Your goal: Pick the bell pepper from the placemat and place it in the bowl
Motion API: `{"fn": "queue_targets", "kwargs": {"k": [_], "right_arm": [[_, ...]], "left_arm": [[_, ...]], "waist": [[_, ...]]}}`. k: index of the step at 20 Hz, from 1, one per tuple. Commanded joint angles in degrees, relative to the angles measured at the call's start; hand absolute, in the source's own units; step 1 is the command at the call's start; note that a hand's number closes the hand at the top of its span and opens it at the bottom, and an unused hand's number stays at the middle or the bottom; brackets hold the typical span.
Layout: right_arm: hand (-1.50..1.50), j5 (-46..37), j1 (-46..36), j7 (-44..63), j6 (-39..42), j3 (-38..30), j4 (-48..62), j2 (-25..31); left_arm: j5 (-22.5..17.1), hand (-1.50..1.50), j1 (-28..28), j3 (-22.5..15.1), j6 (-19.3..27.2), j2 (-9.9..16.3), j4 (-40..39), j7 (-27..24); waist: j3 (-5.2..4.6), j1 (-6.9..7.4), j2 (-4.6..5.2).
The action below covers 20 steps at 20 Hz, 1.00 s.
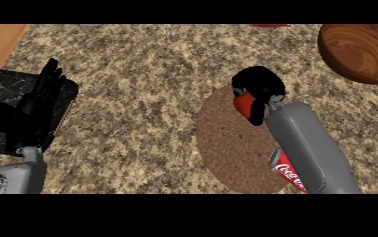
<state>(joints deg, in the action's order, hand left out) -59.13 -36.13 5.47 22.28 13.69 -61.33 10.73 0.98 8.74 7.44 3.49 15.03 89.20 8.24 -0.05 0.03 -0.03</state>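
A red bell pepper [243, 102] with a green stem sits inside my right hand [260, 85], whose black fingers curl round it and hide most of it. The hand is over the far edge of the round brown placemat [229, 141]; I cannot tell whether the pepper is lifted off it. The wooden bowl [353, 51] lies at the far right, partly cut off by the view's edge, well apart from the hand. My left hand [40, 98] rests open at the left edge, fingers up.
A red Coca-Cola can [286, 172] lies on the placemat's near right edge, partly behind my right forearm. A dark slab [66, 93] lies under the left hand. A wooden strip [11, 38] shows at the far left corner of the speckled counter.
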Motion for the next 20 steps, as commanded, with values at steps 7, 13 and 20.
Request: {"fn": "queue_targets", "kwargs": {"k": [7, 13, 20], "right_arm": [[1.5, 0.23, -3.87, 11.42, -7.41, -13.32, -4.72, 7.21], [1.5, 0.41, -9.19, 15.9, -15.25, -20.75, -12.5, 10.75], [1.5, 5.69, -8.92, 17.35, -11.66, -28.3, -16.41, 15.01]], "left_arm": [[-1.59, 0.0, -1.85, 2.01, -2.1, 1.49, 0.03, -0.59], [-0.84, 0.0, -0.48, 1.42, -1.42, 0.94, -0.73, 0.5], [0.68, 0.0, 2.38, 1.36, -0.09, 0.2, -1.62, 0.84]], "waist": [[0.0, -0.62, -0.37], [0.04, -1.04, -0.41], [0.05, -0.23, -0.01]]}}
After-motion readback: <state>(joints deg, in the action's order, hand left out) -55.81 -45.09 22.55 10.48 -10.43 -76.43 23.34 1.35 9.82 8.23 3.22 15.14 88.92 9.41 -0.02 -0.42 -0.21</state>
